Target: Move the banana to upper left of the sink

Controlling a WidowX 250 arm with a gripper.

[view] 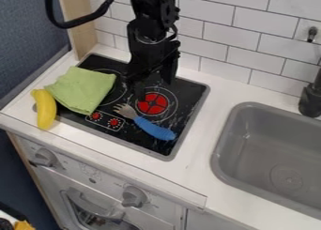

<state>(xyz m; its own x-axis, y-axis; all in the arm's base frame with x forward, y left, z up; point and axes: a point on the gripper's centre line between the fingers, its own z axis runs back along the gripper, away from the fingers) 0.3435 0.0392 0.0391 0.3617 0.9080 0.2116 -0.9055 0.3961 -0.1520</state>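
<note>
The curved yellow banana [45, 109] lies at the left end of the white counter [213, 93], beside the left corner of the black stovetop [191, 95] and well apart from the grey rectangular sink [233, 126] on the right. Its upper end is right beside a folded light green cloth [81, 89], which covers part of the stovetop's left side. The black two-finger gripper [151, 83] hangs down from the top edge, above the back of the stovetop, with its fingers spread and nothing pinched between them. In front of it a round burner with a red centre [152, 103] is marked on the stovetop. A toy fork with a blue handle and greyish tines [153, 129] lies slantwise there, its tines toward the cloth and its handle toward the front right. Two small red dials [96, 116] sit left of the handle, near the stovetop's front edge. A black faucet [311, 100] stands behind the sink, before a wall of white tiles [216, 36]. Below the counter is a white toy oven front with grey knobs [94, 177].
</note>
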